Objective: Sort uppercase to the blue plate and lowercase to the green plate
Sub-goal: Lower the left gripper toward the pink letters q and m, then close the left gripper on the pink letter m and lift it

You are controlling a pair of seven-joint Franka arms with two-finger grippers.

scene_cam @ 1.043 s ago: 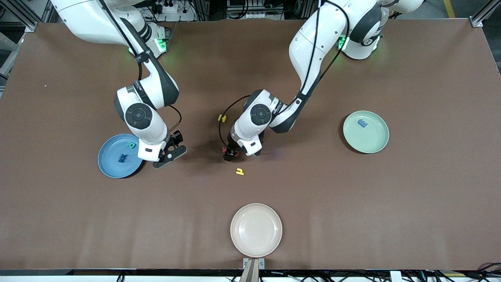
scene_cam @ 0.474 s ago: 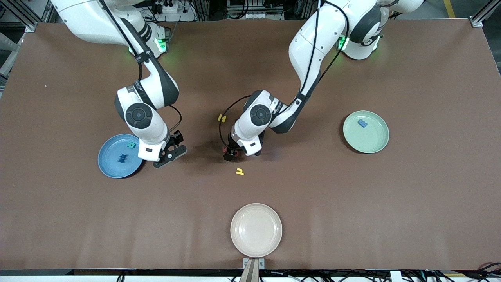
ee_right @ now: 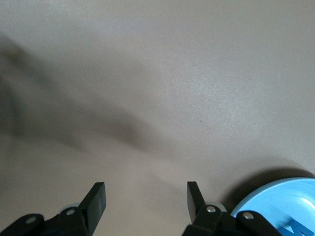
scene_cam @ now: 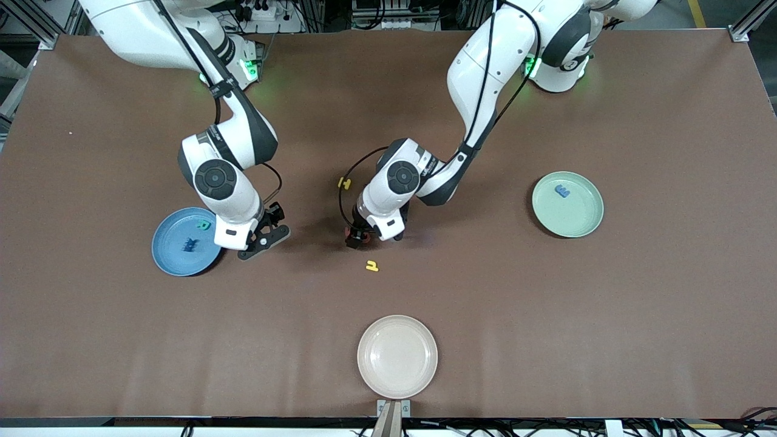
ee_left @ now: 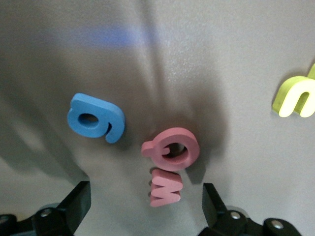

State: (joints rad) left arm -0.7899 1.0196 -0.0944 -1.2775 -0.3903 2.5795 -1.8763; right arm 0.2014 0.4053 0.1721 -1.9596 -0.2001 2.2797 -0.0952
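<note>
While the left gripper [scene_cam: 357,237] is held low over mid-frame in the front view, jaws spread and empty, the red w [ee_left: 165,187] lies between its fingers [ee_left: 78,202] in the left wrist view, touching the red Q [ee_left: 172,149], with the blue g [ee_left: 96,119] beside. The right gripper [scene_cam: 262,233] is positioned with jaws apart and empty beside the blue plate [scene_cam: 168,255], at that view's centre left. The green plate [scene_cam: 576,218], at centre right, holds a blue letter [scene_cam: 562,191].

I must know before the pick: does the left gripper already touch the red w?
Apart. In the left wrist view the open left gripper has bare table between each fingertip and the red w.
</note>
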